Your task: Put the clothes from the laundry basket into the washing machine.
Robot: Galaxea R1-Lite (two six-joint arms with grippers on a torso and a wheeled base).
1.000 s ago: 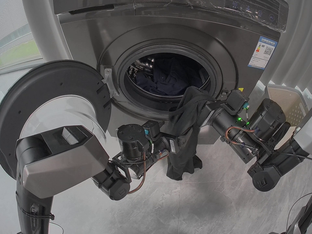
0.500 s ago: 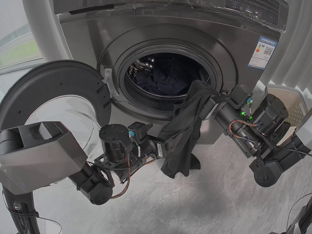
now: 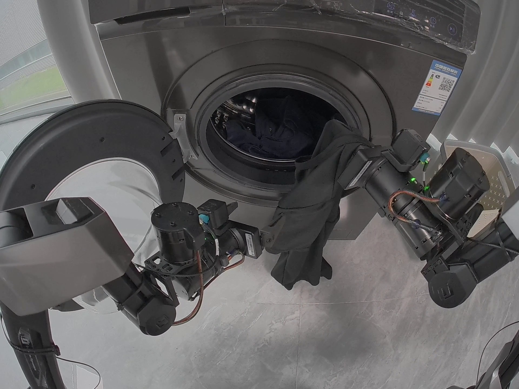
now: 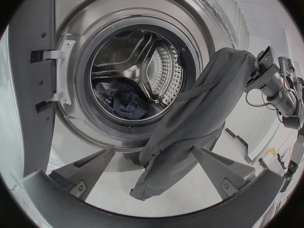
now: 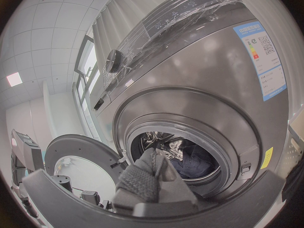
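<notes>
The washing machine [image 3: 281, 44] fills the upper middle of the head view. Its round door [image 3: 86, 136] is swung open at the left. The white laundry basket [image 3: 481, 174] stands at the right edge, its inside cut off from sight. Dark blue clothes [image 3: 270, 131] lie in the drum, partly screened by a dark grey garment [image 3: 308, 206]. The right gripper [image 3: 346, 155] has its fingertips buried in cloth, clamped on the garment's top. The garment hangs limp and creased at centre, from the lower right of the drum's rim down towards the floor. The left gripper [image 3: 266, 237] has its fingers spread wide, and the cloth's lower part hangs between them. Whether they touch it is unclear.
</notes>
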